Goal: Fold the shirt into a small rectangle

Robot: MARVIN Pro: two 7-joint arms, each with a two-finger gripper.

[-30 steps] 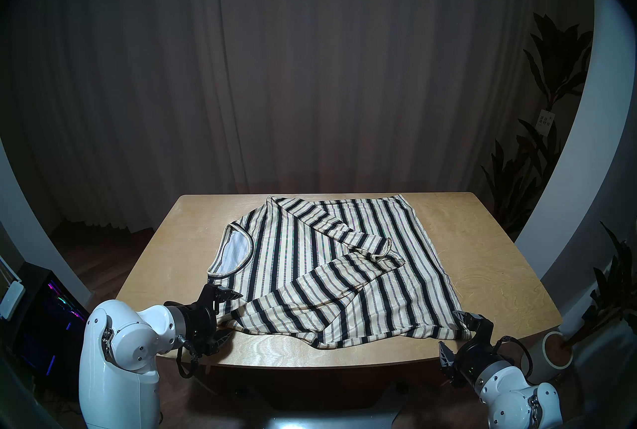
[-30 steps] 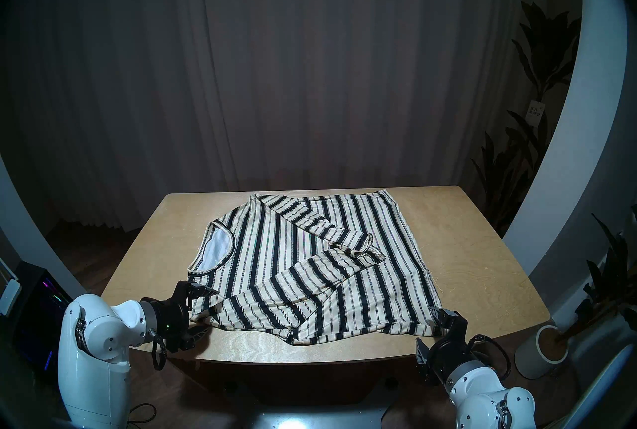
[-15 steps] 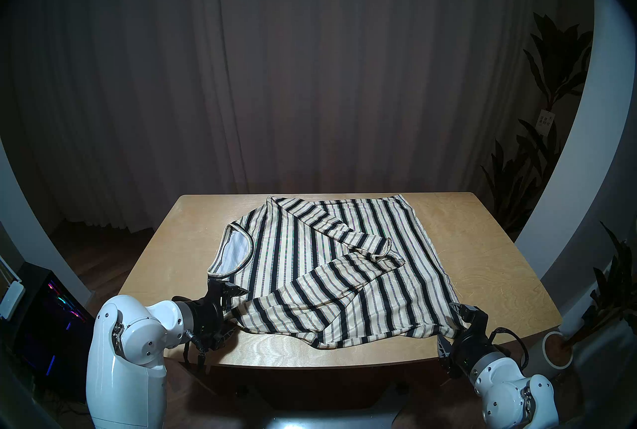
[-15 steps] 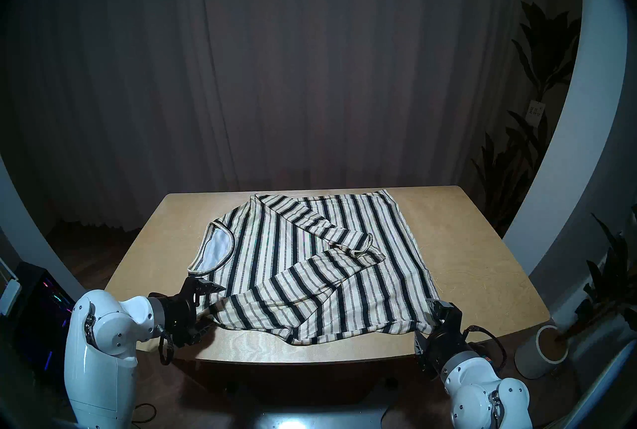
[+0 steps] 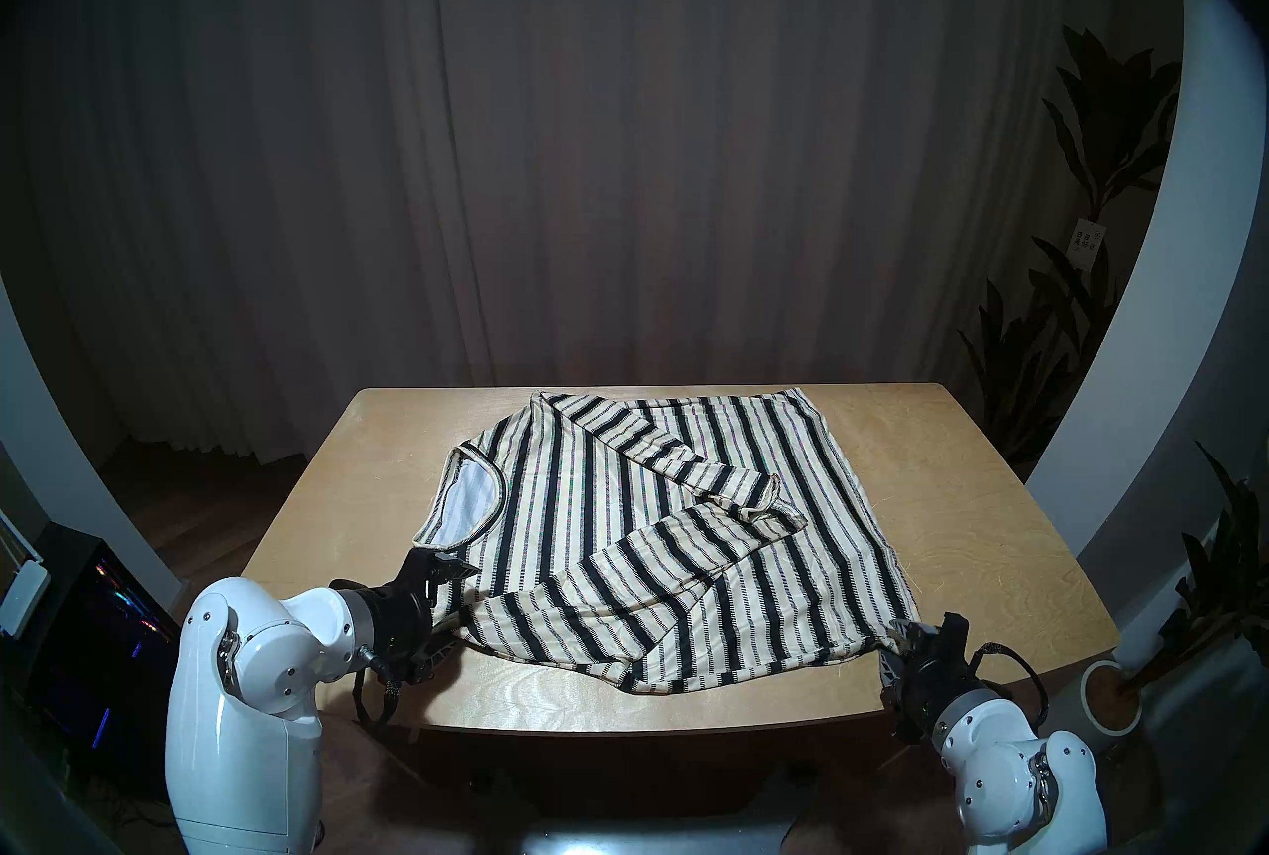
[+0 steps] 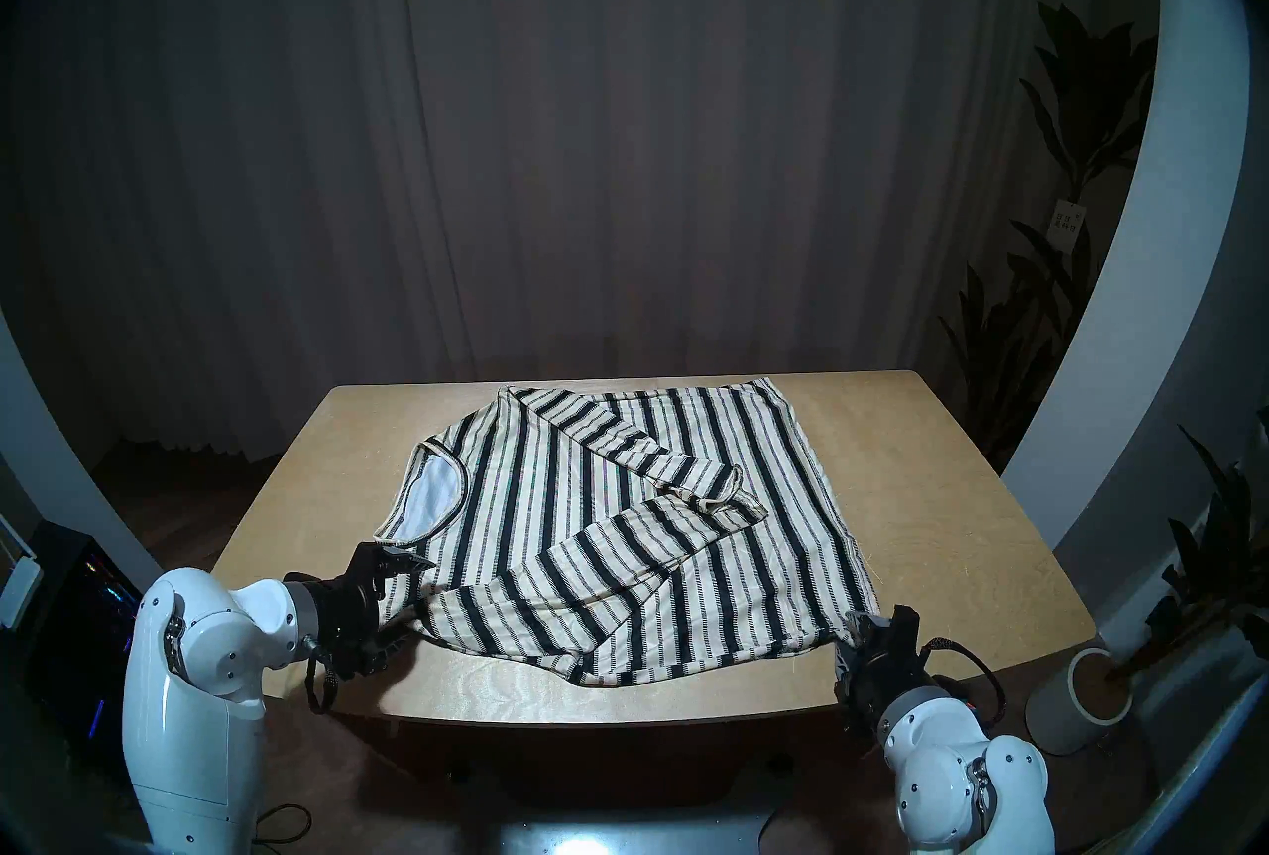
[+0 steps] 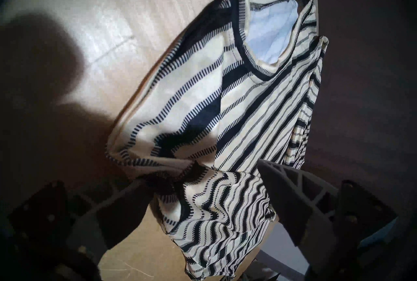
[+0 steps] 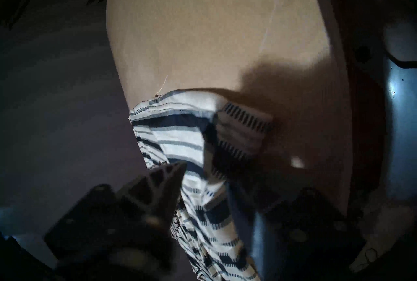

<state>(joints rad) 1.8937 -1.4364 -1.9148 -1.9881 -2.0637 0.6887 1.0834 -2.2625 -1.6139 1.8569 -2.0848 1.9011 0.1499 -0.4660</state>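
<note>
The shirt (image 5: 659, 531) is spread on the table (image 5: 975, 531) in the lower middle of both head views, with its neckline (image 5: 474, 500) toward the left of the frame and its hem toward the right. Both sleeves are folded in over the body and meet near the centre of the cloth. The near edge lies close to the table's front edge.

The left gripper (image 5: 450, 610) is seen at the lower left of the head view, at the shirt's near left corner. Its fingers (image 7: 291, 194) are set apart, one above the cloth and one below it, and bunched striped fabric is seen between them in the left wrist view. Whether the cloth is already pinched cannot be told.

The right gripper (image 5: 906, 651) is seen at the lower right, at the shirt's near right corner, by the table's front edge. In the right wrist view the corner of the shirt (image 8: 203, 183) lies between the two open fingers (image 8: 158, 185), and the fabric is loose there. The view is dark and blurred, so whether the fingers are pressed on the cloth cannot be told.

A dark curtain (image 5: 618, 146) is seen behind the table, and a plant (image 5: 1085, 201) stands at the right edge of the frame.
</note>
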